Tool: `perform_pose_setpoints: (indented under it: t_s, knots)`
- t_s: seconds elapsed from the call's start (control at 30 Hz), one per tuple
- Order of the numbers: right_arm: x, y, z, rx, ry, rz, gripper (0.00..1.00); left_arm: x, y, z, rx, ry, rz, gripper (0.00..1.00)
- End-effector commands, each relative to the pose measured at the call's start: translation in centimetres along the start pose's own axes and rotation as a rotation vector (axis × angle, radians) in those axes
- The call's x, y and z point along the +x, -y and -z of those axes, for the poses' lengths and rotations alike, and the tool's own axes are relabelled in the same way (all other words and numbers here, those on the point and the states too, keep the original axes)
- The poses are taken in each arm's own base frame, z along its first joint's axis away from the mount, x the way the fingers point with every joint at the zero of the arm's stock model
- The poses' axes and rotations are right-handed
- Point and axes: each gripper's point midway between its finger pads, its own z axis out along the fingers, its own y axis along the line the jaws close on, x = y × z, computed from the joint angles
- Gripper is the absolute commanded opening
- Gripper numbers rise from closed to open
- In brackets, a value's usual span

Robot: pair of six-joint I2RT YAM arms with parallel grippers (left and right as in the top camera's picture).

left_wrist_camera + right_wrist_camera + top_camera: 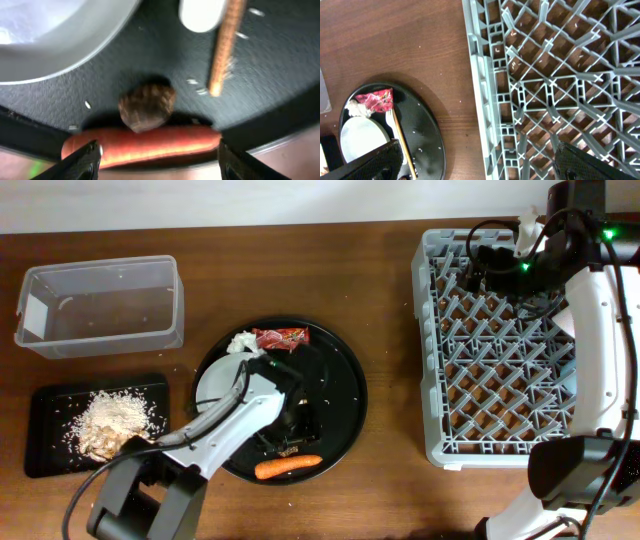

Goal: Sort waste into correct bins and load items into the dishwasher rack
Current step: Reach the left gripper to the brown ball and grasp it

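Observation:
The orange carrot [145, 142] lies crosswise at the near rim of the round black tray [280, 85]. My left gripper [157, 162] is open, with one finger by each end of the carrot. A small dark lump [147, 106] sits just beyond it. A chopstick [225, 45], the white fork's handle [200, 12] and the pale plate [50, 40] lie further on. From above, the red wrapper [280, 337] and the tissue [243, 342] sit at the tray's far edge. My right gripper [480, 165] hangs open over the left edge of the grey dishwasher rack [545, 90].
The clear tub [100, 305] stands at the back left. In front of it, the flat black tray [45, 450] holds a heap of rice [110, 420]. Bare wooden table separates the round tray from the rack [500, 350].

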Motion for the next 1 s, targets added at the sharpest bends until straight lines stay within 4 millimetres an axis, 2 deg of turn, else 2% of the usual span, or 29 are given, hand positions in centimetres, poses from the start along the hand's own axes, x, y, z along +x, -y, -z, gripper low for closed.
perform_pose_setpoints:
  t_s: [0.0, 0.1, 0.13, 0.17, 0.33, 0.57, 0.63, 0.73, 0.83, 0.9, 0.97]
  knots:
    - [-0.2, 0.2, 0.3, 0.011, 0.012, -0.002, 0.99, -0.3, -1.2, -1.2, -0.035, 0.052, 0.114, 0.74]
    - [-0.2, 0.2, 0.3, 0.011, 0.012, -0.002, 0.99, -0.5, -1.2, -1.9, -0.022, 0.064, 0.157, 0.74]
    - [-0.2, 0.2, 0.3, 0.011, 0.012, -0.002, 0.99, -0.8, -0.9, -2.0, -0.010, 0.077, 0.156, 0.69]
    - [-0.2, 0.2, 0.3, 0.011, 0.012, -0.002, 0.99, -0.9, -0.8, -2.2, -0.003, 0.083, 0.156, 0.68]
    - [-0.2, 0.2, 0.3, 0.011, 0.012, -0.002, 0.99, -1.2, -1.3, -2.3, -0.025, 0.102, 0.159, 0.67]
    - [-0.2, 0.2, 0.3, 0.011, 0.012, -0.002, 0.99, -1.2, -1.5, -3.7, -0.011, 0.116, 0.162, 0.67]
    - [-0.2, 0.2, 0.3, 0.011, 0.012, -0.002, 0.99, -1.2, -1.5, -3.7, -0.011, 0.116, 0.162, 0.56]
    - [-0.2, 0.2, 0.3, 0.011, 0.012, -0.002, 0.99, -1.2, -1.4, -3.7, -0.010, 0.118, 0.161, 0.45]
    - [-0.2, 0.2, 0.3, 0.011, 0.012, -0.002, 0.99, -1.2, -1.4, -3.7, -0.010, 0.118, 0.161, 0.43]
    - [-0.2, 0.2, 0.3, 0.011, 0.012, -0.002, 0.99, -1.2, -1.4, -3.5, -0.009, 0.118, 0.160, 0.37]
    - [-0.2, 0.2, 0.3, 0.011, 0.012, -0.002, 0.99, -1.0, -1.5, -2.9, -0.013, 0.115, 0.155, 0.37]
